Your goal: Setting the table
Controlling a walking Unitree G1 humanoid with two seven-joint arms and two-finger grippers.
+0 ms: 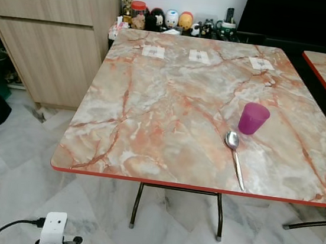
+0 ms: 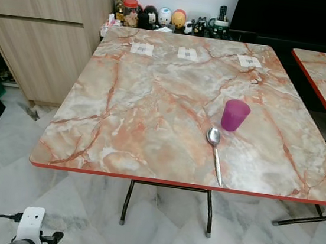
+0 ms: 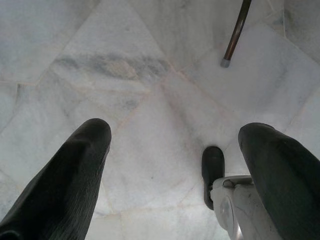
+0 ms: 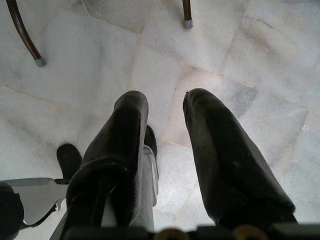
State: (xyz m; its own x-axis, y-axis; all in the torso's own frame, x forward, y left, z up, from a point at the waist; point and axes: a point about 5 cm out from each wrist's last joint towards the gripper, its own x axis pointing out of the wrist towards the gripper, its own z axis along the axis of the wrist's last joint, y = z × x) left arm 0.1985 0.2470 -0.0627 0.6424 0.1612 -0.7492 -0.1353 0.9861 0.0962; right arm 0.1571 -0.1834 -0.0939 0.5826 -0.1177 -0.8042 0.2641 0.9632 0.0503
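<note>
You're standing in front of the square marble-pattern table with the red edge, both arms hanging low over the pale marble floor tiles.

Left gripper: fingers spread wide, carrying nothing, pointing down at the floor near a dark metal table leg. Right gripper: fingers parted by a narrow gap, also carrying nothing, two table leg feet showing beyond it.

Task items are sitting toward the table's right front. The translucent purple plastic cup is standing upright, well in from the front edge. The long silver metal spoon is lying just in front of the cup, bowl end nearest the cup, handle running toward the front edge.

Handling, as I'm judging it:
- Cup is looking light and a bit flexible; take it across the wall near mid-height and squeeze gently, or it's tipping or skidding on the glossy top.
- Spoon is stiff, thin and flat to the table; it's likely sliding on that slick surface. Pinch the handle across its width, near the middle.

Three small white paper tags are lying along the table's far edge.
</note>
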